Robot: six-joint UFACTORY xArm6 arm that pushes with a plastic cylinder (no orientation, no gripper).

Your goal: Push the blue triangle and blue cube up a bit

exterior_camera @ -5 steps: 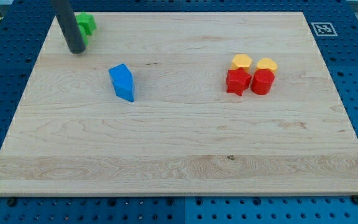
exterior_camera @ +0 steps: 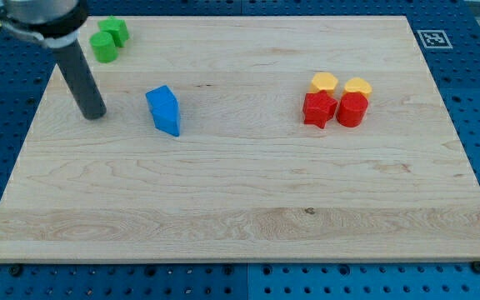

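The blue cube (exterior_camera: 161, 100) and the blue triangle (exterior_camera: 169, 122) sit touching each other on the wooden board (exterior_camera: 240, 192), left of centre, the cube above the triangle. My tip (exterior_camera: 94, 114) rests on the board to the left of the blue pair, about level with them, a clear gap between. The rod rises to the view's top left.
Two green blocks (exterior_camera: 107, 40) sit at the top left corner, above my tip. At the right, two yellow blocks (exterior_camera: 340, 83) sit above a red star-like block (exterior_camera: 318, 109) and a red block (exterior_camera: 351, 109). A marker tag (exterior_camera: 433, 38) is off the board's top right.
My tip has moved down the board from beside the green blocks to a spot left of the blue pair. No block has moved.
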